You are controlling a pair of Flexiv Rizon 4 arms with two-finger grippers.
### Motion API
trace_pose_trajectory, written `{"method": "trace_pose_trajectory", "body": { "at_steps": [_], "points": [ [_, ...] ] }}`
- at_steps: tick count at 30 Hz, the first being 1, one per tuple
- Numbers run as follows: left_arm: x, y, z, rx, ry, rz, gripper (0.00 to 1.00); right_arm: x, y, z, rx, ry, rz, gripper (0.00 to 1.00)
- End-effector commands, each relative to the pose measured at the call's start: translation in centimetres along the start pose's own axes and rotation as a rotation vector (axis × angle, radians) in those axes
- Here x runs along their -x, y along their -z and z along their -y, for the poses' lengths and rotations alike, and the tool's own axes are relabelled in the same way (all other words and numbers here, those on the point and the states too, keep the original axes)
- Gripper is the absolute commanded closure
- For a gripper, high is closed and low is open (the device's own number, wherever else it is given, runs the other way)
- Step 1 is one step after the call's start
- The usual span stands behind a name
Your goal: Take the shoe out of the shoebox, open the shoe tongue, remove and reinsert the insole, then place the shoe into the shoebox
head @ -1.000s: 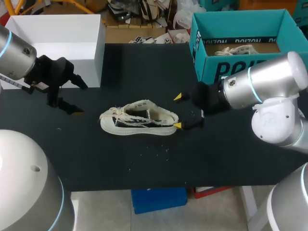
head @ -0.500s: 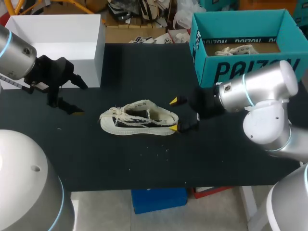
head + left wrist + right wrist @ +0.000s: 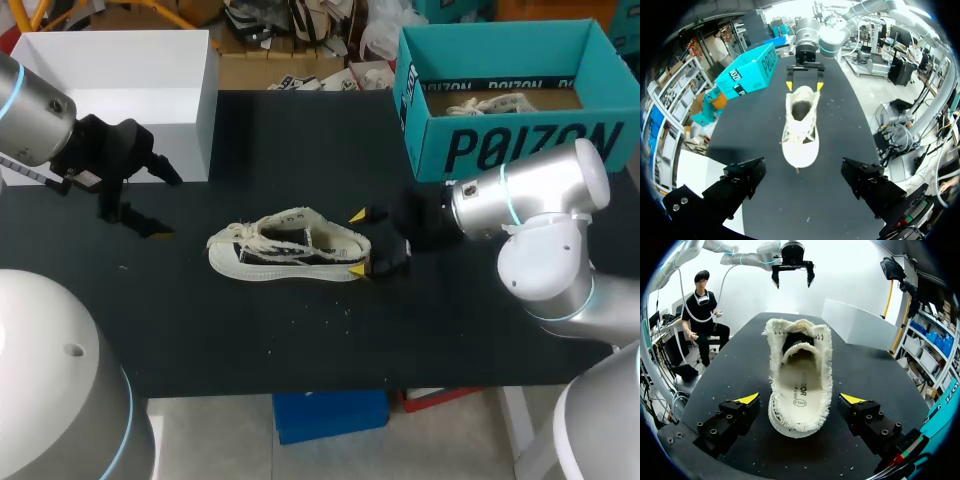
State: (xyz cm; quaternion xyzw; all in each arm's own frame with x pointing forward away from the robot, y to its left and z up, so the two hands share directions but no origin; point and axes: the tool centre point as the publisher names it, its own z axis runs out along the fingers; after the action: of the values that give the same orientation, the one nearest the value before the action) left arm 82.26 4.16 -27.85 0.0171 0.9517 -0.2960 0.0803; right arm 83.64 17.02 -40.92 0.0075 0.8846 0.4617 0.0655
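Shoe [image 3: 288,248] on the table [image 3: 450,330], heel between the right gripper's [image 3: 357,243] spread jaws, untouched; left gripper [image 3: 150,205], jaws apart, well beyond the toe. Probably light, with soft frayed canvas; the stiffer heel sole should grip best.

A matte black rectangular tabletop [image 3: 300,130] is seen filling most of the head view. A plain white rectangular box [image 3: 120,70] is set at its far left corner. Pale crumbs [image 3: 345,311] are scattered towards its front edge.
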Motion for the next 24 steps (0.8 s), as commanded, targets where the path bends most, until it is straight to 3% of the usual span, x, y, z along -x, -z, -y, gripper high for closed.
{"method": "trace_pose_trajectory", "body": {
  "at_steps": [1, 24],
  "points": [
    [-0.1, 0.0, -0.1, 0.000, -0.002, 0.002, 0.00, 0.4, -0.8, 0.5, 0.015, -0.007, 0.000, 0.00],
    [-0.1, 0.0, -0.1, 0.000, -0.002, 0.002, 0.00, 0.7, -2.2, 1.0, 0.063, -0.048, -0.029, 0.00]
  ]
}}
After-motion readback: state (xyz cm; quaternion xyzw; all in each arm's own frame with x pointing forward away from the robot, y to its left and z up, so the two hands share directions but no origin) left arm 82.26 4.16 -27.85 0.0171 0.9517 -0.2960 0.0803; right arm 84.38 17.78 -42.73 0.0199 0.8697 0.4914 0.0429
